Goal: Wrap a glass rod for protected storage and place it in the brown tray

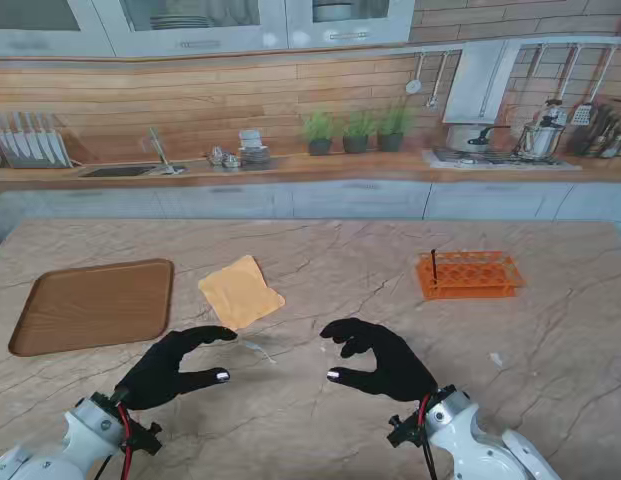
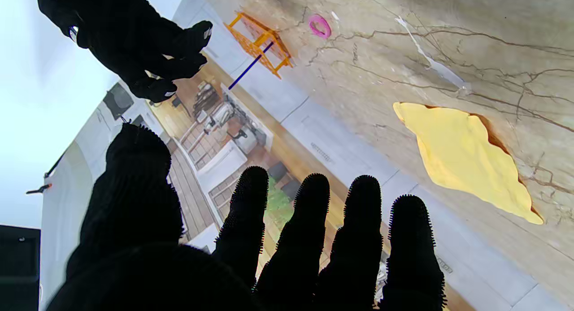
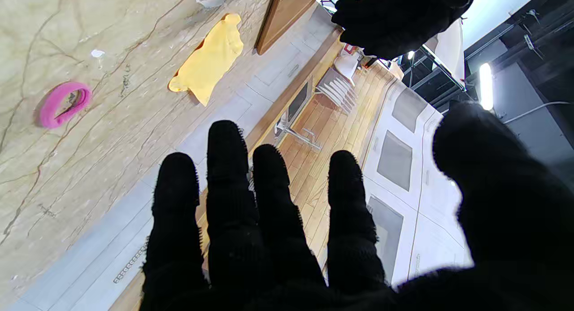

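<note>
A clear glass rod (image 1: 256, 348) lies on the marble table between my two hands, seen more plainly in the left wrist view as glass rod (image 2: 431, 63). Just beyond it lies a yellow cloth (image 1: 240, 292), flat on the table. The brown tray (image 1: 90, 305) sits at the far left and holds nothing. My left hand (image 1: 175, 368) hovers near the rod's left end, fingers curled apart, holding nothing. At the rod's right my right hand (image 1: 382, 358) hangs the same way, open. The cloth (image 2: 466, 161) and tray (image 3: 289, 13) also show in the wrist views.
An orange rack (image 1: 468, 275) with one dark blue rod (image 1: 433, 265) upright in it stands at the right, farther from me. A pink ring (image 3: 63, 102) lies on the table near my right hand. A small white scrap (image 1: 496, 359) lies to the right.
</note>
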Available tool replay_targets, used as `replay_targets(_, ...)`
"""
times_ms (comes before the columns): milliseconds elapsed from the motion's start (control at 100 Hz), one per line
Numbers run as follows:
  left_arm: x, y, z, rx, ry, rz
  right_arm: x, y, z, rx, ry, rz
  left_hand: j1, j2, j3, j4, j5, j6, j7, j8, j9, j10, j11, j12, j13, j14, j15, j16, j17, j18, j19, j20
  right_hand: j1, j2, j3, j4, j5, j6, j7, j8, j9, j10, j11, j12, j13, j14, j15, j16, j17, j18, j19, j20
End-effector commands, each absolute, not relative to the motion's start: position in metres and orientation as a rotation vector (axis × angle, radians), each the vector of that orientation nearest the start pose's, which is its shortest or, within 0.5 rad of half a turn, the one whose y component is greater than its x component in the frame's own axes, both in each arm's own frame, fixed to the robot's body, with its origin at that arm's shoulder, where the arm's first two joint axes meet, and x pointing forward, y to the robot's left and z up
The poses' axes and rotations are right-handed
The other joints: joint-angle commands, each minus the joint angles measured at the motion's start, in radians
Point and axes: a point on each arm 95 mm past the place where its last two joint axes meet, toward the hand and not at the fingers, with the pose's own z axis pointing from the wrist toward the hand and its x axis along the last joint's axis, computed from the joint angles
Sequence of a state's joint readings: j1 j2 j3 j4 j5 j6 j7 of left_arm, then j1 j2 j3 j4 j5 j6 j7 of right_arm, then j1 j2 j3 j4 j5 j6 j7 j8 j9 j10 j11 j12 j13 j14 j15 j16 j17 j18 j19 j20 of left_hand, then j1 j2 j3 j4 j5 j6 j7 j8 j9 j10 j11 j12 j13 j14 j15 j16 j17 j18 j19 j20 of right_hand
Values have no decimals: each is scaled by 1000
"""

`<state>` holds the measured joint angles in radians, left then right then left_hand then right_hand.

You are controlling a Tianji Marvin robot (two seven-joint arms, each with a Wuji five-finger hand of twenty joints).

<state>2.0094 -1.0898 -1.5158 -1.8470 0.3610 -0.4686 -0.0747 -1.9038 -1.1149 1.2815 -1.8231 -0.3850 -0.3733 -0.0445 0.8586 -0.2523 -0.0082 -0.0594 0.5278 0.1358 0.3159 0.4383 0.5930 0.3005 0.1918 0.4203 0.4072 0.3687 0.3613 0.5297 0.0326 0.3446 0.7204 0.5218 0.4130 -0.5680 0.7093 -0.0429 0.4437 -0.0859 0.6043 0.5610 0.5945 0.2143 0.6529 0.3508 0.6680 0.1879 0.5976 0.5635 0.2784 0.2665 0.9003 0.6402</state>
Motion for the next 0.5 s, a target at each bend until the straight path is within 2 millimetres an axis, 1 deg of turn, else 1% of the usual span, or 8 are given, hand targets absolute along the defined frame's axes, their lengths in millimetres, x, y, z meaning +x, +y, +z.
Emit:
replay_targets(0, 285, 33, -317, -1628, 1253, -2180, 296, 38, -322, -1733, -1265, -2399, -11, -27, -1, 27, -25, -27, -11, 1, -14, -21, -18, -7, -19, -26, -22, -6, -9, -7, -14, -2, -16, -34, -26, 3, -15, -28, 11, -6, -16, -29, -11, -5, -14, -26, -9, -3, -12, 0, -19, -8)
replay_targets(170, 286, 30, -319, -1640, 1264, -2178, 296, 38, -323, -1730, -1272, -2399, -10, -25, 1, 27, -24, -28, -8, 3, -12, -22, -17, -6, -19, -27, -24, -4, -9, -7, -15, 0, -13, -33, -24, 4, -11, -28, 14, -8, -12, -28, -10, -4, -13, -23, -7, 0, -12, -1, -25, -3)
replay_targets(320, 286, 26, -318, -1642, 1272, -2169, 293, 39, -320, -1697, -1279, -2442, -6, -18, 3, 27, -23, -28, -5, 4, -10, -23, -15, -4, -22, -31, -26, -3, -6, -6, -19, 1, -9, -30, -18, 6, -2, -26, 18, -9, -2, -25, -6, -2, -4, -22, 0, 5, -7, -1, -25, 3)
replay_targets(380, 286, 24, -318, -1626, 1272, -2150, 292, 39, -319, -1680, -1287, -2462, -1, -20, 4, 28, -18, -22, -2, 5, -6, -19, -12, -2, -19, -25, -23, 0, 5, -1, -7, 10, -9, -29, -14, 6, 1, -25, 19, -9, 2, -25, -4, -1, 0, -23, 5, 7, -5, -1, -24, 6)
replay_targets(440, 285, 23, -318, -1608, 1287, -2123, 291, 40, -318, -1664, -1292, -2477, 0, -13, 3, 28, -27, -24, -1, 6, -14, -23, -10, 1, -26, -30, -17, 4, 3, -6, 17, 34, -8, -27, -10, 6, 4, -23, 21, -9, 4, -26, -1, 0, 1, -22, 7, 8, -3, -1, -24, 8)
replay_targets(490, 285, 21, -318, -1591, 1290, -2100, 290, 41, -317, -1651, -1290, -2489, 3, -13, 3, 28, -26, -20, 3, 7, -15, -21, -6, 3, -27, -26, -13, 7, 4, -5, 33, 49, -7, -28, -9, 6, 8, -24, 23, -9, 8, -24, 1, 1, 5, -21, 10, 9, -2, 0, -23, 10)
